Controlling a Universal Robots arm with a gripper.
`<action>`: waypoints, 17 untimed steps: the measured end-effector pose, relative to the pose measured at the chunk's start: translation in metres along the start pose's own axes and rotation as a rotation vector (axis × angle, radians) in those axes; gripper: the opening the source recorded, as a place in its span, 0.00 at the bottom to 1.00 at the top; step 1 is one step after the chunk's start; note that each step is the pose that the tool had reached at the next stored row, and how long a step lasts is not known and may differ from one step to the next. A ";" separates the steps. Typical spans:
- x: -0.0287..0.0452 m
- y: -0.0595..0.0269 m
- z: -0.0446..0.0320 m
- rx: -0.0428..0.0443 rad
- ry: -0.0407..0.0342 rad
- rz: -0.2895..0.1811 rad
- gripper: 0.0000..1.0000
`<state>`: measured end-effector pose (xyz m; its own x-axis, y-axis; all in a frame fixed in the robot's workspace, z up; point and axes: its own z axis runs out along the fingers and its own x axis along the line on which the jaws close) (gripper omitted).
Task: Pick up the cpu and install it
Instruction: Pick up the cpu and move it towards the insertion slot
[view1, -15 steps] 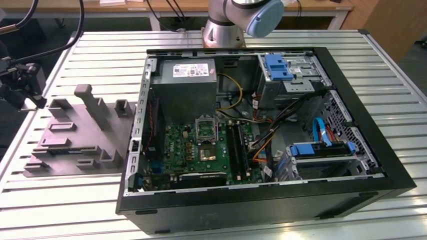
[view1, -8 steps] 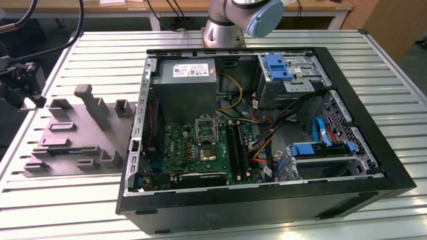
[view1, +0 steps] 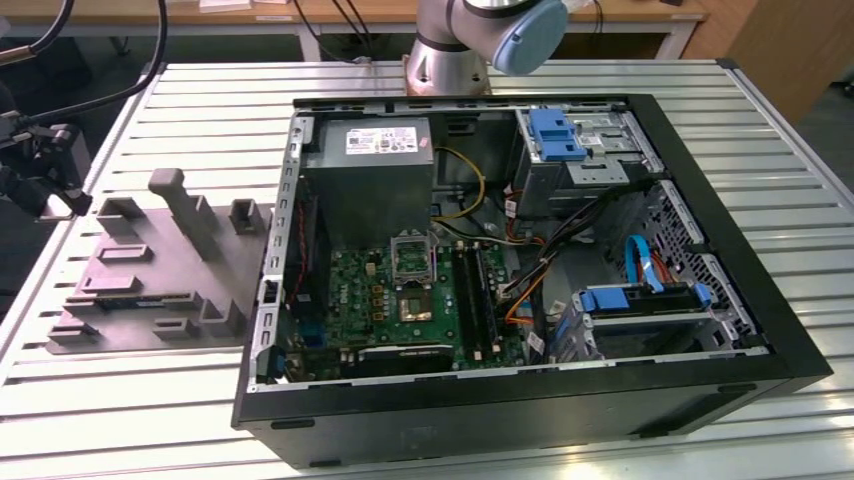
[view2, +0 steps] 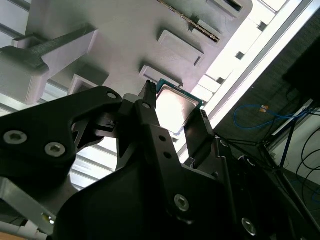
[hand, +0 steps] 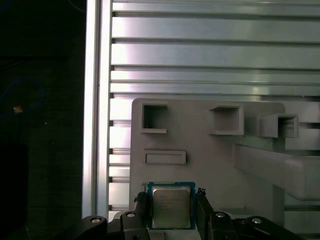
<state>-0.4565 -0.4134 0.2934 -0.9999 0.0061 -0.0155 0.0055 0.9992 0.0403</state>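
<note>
One cpu (hand: 170, 207): silver top, green rim, over the fixture block.
Claw (hand: 172, 198): two fingers (hand: 202, 207) clamped on the cpu's opposite edges.
Fixture block (hand: 210, 150): one, grey, on slatted bench (hand: 200, 50).

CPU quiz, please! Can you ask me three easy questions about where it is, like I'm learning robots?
1. True or false: the cpu already sits on the motherboard inside the computer case.
2. In the first wrist view, the cpu is over: A) a grey plastic block, B) a blue bracket, C) a yellow cable.
3. Fill in: the computer case's side is ___.
Key: 1 false; 2 A; 3 open.
</note>
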 end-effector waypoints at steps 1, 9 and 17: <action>0.0000 0.0000 0.0000 0.0000 0.0000 0.000 0.47; -0.0001 0.0002 -0.0059 -0.0001 -0.0002 0.000 0.47; -0.0001 0.0003 -0.0078 0.0001 0.0001 0.000 0.47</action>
<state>-0.4565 -0.4135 0.3012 -0.9999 0.0061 -0.0154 0.0055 0.9992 0.0402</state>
